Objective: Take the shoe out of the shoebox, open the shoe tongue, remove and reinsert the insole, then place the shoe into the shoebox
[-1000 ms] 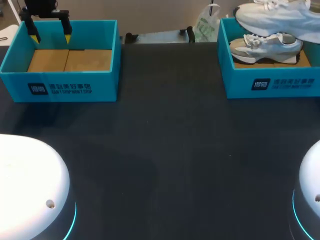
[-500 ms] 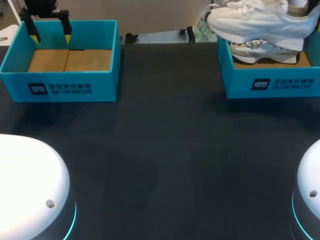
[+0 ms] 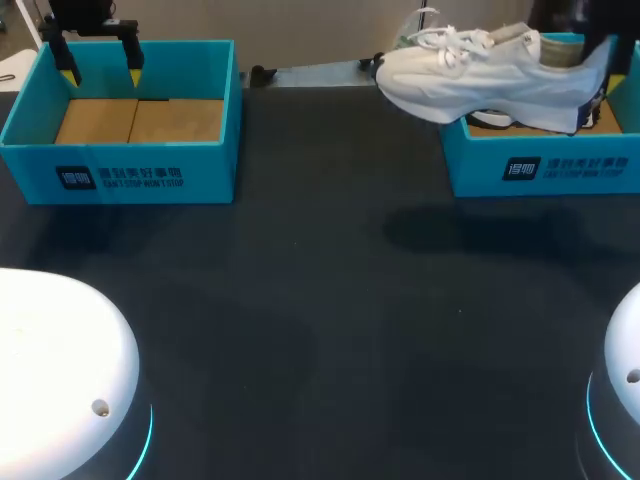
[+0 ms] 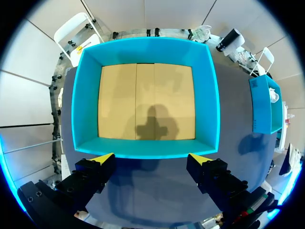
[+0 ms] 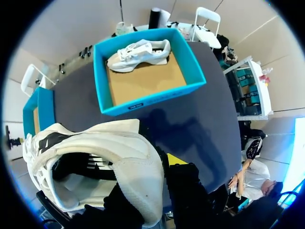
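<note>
Head view shows the white shoe (image 3: pixel 480 75) in the air, with its toe out over the dark table (image 3: pixel 330 300) and its heel above the right shoebox (image 3: pixel 540 170). In the right wrist view the heel collar is seen clamped by the right gripper (image 5: pixel 164 164). One yellow fingertip lies against the outside of the collar, and the other is hidden inside the shoe. A second shoe (image 5: pixel 138 53) is lying in that box. The left gripper (image 4: pixel 151 160) is held spread wide and empty over one wall of the left shoebox (image 4: pixel 147 95), where only a cardboard floor is seen.

The shoe is judged light, with a soft upper and a stiffer sole and heel. Held at the heel alone, the toe may droop or swing, so a firm pinch at the collar is called for. The loose laces could be caught on a box wall. The insole is likely thin and bendable, and is best pinched at its heel end.

Wide bare table is offered between the two boxes for setting down. The blue walls are to be kept clear of.
</note>
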Robot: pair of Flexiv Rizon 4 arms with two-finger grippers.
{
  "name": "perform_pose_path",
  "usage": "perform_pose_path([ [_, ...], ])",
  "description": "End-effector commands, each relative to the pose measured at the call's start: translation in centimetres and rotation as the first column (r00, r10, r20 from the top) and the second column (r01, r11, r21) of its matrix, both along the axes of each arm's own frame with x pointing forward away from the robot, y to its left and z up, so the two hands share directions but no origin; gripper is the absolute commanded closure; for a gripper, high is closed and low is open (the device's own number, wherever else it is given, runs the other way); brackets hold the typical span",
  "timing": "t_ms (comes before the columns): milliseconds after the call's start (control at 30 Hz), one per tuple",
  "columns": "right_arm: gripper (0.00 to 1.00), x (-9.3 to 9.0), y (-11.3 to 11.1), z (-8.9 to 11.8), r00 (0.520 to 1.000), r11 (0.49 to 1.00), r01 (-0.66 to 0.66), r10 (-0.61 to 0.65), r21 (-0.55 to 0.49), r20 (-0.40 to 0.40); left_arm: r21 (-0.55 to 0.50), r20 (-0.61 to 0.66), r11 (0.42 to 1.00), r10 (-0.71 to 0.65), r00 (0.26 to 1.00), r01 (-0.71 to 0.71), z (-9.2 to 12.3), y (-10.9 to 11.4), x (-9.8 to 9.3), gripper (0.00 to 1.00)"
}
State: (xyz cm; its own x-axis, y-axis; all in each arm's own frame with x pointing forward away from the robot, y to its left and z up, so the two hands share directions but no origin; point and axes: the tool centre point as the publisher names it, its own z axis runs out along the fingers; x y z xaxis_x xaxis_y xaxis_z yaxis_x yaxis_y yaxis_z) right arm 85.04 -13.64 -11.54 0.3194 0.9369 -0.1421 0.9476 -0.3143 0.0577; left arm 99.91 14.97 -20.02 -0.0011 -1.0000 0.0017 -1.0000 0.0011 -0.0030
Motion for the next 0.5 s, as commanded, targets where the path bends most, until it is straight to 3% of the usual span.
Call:
perform_pose_path([
  [33,1.0,-0.5,-0.2,0.0,0.998,1.0,-0.008,0.008,-0.01,0.056,0.001,-0.001,1.0,0.0,1.0,0.0,0.0,0.0,0.0,0.0],
  [200,1.0,-0.5,-0.2,0.0,0.998,1.0,-0.008,0.008,-0.01,0.056,0.001,-0.001,1.0,0.0,1.0,0.0,0.0,0.0,0.0,0.0],
  [500,1.0,-5.3,5.8,-2.8,0.997,0.994,-0.075,0.077,-0.077,0.024,0.001,-0.001,1.0,0.0,1.0,0.0,0.0,0.0,0.0,0.0],
])
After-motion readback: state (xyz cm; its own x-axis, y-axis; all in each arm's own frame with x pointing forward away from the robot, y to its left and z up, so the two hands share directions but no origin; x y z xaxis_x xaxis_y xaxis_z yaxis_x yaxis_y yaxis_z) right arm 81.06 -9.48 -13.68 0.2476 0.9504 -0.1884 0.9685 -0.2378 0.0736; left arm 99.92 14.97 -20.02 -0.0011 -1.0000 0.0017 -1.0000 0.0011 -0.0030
